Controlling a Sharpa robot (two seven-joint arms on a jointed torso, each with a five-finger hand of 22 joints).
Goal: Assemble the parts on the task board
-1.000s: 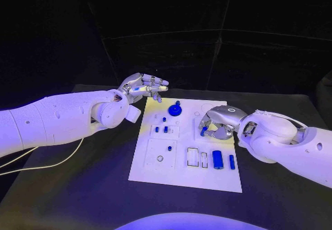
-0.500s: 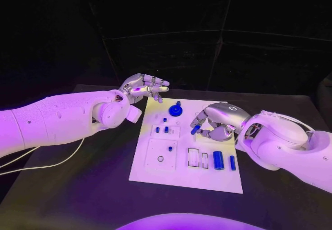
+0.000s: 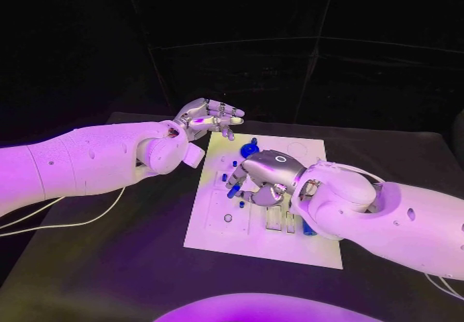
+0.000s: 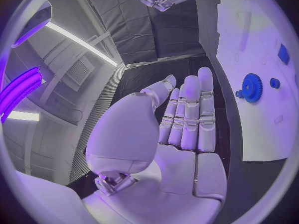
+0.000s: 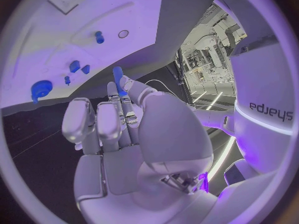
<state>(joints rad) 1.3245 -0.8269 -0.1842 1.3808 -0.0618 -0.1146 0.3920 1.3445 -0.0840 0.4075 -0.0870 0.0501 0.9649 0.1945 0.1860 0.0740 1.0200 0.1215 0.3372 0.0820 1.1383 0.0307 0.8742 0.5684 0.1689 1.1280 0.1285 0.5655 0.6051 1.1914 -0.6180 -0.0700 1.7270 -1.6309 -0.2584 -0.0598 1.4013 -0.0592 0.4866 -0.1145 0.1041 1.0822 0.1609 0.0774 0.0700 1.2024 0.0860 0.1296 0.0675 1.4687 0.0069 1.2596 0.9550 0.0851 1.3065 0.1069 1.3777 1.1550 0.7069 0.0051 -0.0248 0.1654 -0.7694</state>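
Table (image 3: 116,268): black, carrying the task board at its middle.

Task board (image 3: 242,235): white plate, lying flat on the table between the two arms; recesses and outlines marked on its surface. In the left wrist view it appears as a pale slab (image 4: 261,99) beside the open fingers.

Right hand (image 3: 261,178): silver, reaching over the middle of the board, palm turned down. Its fingers (image 5: 118,99) hold a small blue peg (image 5: 117,74) that stands out past the fingertips; in the head view the same piece shows as a blue sliver (image 3: 233,191) under the hand. The remaining fingers are curled loosely beside it.

Left hand (image 3: 208,121): silver, raised above the table just off the board's far left corner. Fingers (image 4: 190,114) extended side by side and released, nothing in the palm.

Blue gear (image 3: 249,150): round toothed part, seated on the far part of the board, just beyond the right hand; teeth plain in the left wrist view (image 4: 252,87).

Blue cylinder (image 3: 308,228): lying on the board's near right area, mostly covered by the right arm.

Small blue pegs (image 5: 78,66): a pair standing close together in the board, near the gear. Another single peg (image 5: 98,37) stands farther along, beside a small round hole (image 5: 123,34).
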